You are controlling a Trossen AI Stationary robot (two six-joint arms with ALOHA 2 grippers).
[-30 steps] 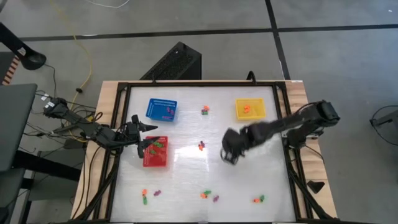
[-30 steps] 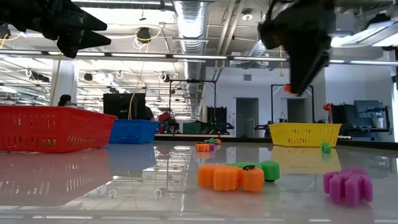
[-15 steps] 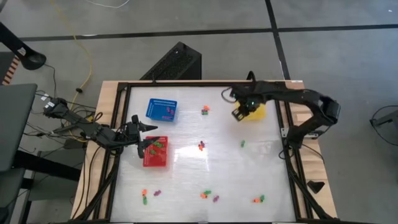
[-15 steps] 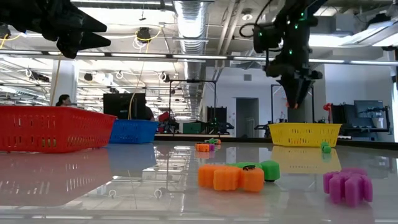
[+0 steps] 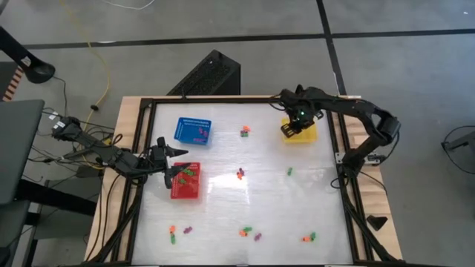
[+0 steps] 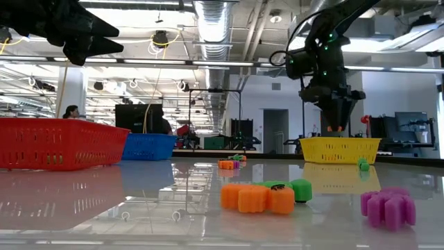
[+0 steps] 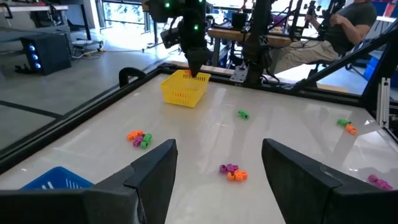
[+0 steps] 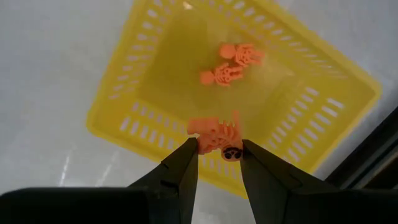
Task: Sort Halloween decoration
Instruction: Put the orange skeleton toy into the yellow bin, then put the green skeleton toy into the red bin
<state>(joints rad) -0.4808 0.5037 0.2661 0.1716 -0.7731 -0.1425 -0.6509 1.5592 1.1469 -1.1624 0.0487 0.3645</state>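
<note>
My right gripper (image 5: pixel 291 127) hangs over the yellow basket (image 5: pixel 306 135), shut on one orange Halloween decoration trinket (image 8: pixel 214 132). Two more orange trinkets (image 8: pixel 230 65) lie on that basket's floor. My left gripper (image 5: pixel 182 165) stands open above the red basket (image 5: pixel 185 185), which holds green trinkets. Its fingers (image 7: pixel 152 177) have nothing between them. Loose orange, green and purple trinkets (image 5: pixel 240 175) lie on the white tabletop. My right gripper pinches the orange trinket (image 8: pixel 217 144) between its two fingertips. The fingers come from above, pointing down. The trinket is lifted clear and sits over the yellow basket's rim (image 8: pixel 168 140), with most of it sticking out beyond the fingertips.
A blue basket (image 5: pixel 193 131) stands at the far left. Trinkets lie near it (image 5: pixel 243 131), at mid-right (image 5: pixel 289 171) and along the near edge (image 5: pixel 172 236), (image 5: pixel 245 232), (image 5: pixel 308 238). A black frame (image 5: pixel 338 141) borders the table. A seated person (image 7: pixel 348 25) is beyond it.
My right gripper has swung from the middle of the table toward the far right, carrying the orange trinket. It now hangs over the yellow basket. Its wrist has rolled on the way. My left gripper has kept still.
</note>
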